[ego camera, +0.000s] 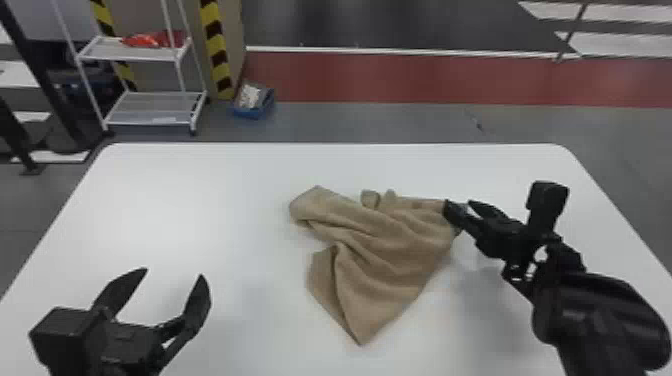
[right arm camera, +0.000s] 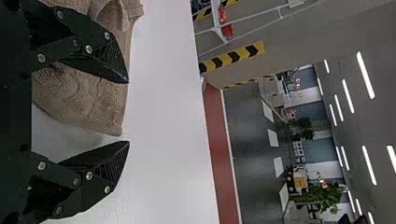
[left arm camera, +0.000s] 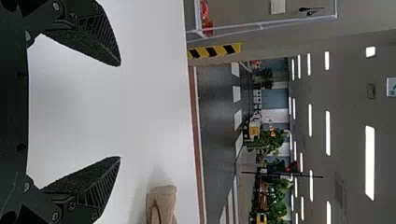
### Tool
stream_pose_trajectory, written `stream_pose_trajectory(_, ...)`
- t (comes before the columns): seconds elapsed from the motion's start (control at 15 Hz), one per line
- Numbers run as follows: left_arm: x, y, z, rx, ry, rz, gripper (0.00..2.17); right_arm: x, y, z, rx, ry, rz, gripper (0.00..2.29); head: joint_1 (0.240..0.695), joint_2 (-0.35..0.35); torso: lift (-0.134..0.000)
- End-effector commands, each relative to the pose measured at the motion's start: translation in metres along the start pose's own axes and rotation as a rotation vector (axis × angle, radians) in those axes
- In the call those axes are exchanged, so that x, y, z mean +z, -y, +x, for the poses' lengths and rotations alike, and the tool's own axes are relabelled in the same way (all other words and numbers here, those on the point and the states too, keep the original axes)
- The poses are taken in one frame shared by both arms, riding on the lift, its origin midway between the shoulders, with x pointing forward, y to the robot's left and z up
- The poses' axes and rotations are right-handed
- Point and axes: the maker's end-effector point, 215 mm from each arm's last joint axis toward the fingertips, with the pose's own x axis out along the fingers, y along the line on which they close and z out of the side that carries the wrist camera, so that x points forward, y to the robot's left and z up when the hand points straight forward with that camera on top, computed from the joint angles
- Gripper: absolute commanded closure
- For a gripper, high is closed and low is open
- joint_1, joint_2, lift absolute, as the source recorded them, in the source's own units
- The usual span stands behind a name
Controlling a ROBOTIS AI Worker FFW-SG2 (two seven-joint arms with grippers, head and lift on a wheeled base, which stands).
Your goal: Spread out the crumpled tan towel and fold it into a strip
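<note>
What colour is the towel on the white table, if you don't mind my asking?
The towel is plain tan, best seen in the head view.

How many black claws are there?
2: the black two-fingered left gripper over the near left of the white table, and the matching right gripper at the right side of the crumpled tan towel.

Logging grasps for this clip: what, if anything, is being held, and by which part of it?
Nothing is held: the left hand is open, away from the towel, and the right hand is closing on its right edge.
</note>
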Motion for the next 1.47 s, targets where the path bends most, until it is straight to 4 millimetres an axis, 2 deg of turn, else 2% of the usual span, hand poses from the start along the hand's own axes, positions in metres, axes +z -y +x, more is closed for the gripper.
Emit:
stream_pose_trajectory(0.0, 0.000, 0.000, 0.001, 0.002, 0.003, -0.002, 0.19, -0.007, 0.000, 0.001, 0.001, -0.022, 0.010, 0.50, 0.695, -0.031, -0.124)
stream_pose_trajectory(0.2, 0.000, 0.000, 0.002, 0.000, 0.001, -0.004, 0.19, -0.013, -0.002, 0.002, 0.011, -0.054, 0.015, 0.51, 0.695, -0.028, -0.124)
stream_pose_trajectory(0.27, 0.000, -0.001, 0.001, 0.002, 0.003, -0.003, 0.19, -0.012, -0.002, 0.003, 0.009, -0.053, 0.015, 0.66, 0.695, -0.027, -0.124)
stream_pose_trajectory(0.4, -0.001, -0.004, 0.002, 0.006, 0.000, -0.004, 0.19, -0.011, -0.001, 0.002, 0.006, -0.051, 0.019, 0.76, 0.695, -0.025, -0.124)
stream_pose_trajectory(0.47, -0.002, -0.004, 0.002, 0.007, -0.002, -0.004, 0.19, -0.011, -0.001, 0.002, 0.007, -0.047, 0.019, 0.97, 0.695, -0.024, -0.124)
stream_pose_trajectory(0.53, -0.001, -0.004, 0.003, 0.007, 0.000, -0.005, 0.19, -0.010, -0.001, 0.001, 0.008, -0.045, 0.020, 1.06, 0.695, -0.024, -0.124)
stream_pose_trajectory(0.73, -0.005, 0.002, 0.003, -0.037, -0.014, -0.008, 0.19, -0.002, 0.000, -0.007, 0.006, -0.019, 0.014, 1.06, 0.695, -0.023, -0.124)
stream_pose_trajectory(0.87, -0.007, 0.016, 0.003, -0.113, -0.039, -0.031, 0.19, 0.014, 0.005, -0.020, 0.000, 0.020, 0.007, 1.06, 0.695, -0.037, -0.124)
stream_pose_trajectory(1.07, -0.004, 0.048, 0.009, -0.207, -0.052, -0.054, 0.18, 0.031, 0.027, -0.055, -0.023, 0.081, 0.008, 1.06, 0.695, -0.067, -0.124)
stream_pose_trajectory(1.2, -0.014, 0.088, 0.012, -0.312, -0.131, -0.101, 0.18, 0.030, 0.036, -0.077, -0.033, 0.092, -0.007, 1.06, 0.695, -0.123, -0.124)
stream_pose_trajectory(1.27, -0.014, 0.112, 0.013, -0.369, -0.155, -0.128, 0.18, 0.026, 0.037, -0.086, -0.038, 0.091, -0.019, 1.06, 0.695, -0.148, -0.124)
stream_pose_trajectory(1.4, -0.029, 0.153, 0.014, -0.448, -0.245, -0.157, 0.18, 0.016, 0.038, -0.103, -0.049, 0.085, -0.036, 1.06, 0.695, -0.193, -0.124)
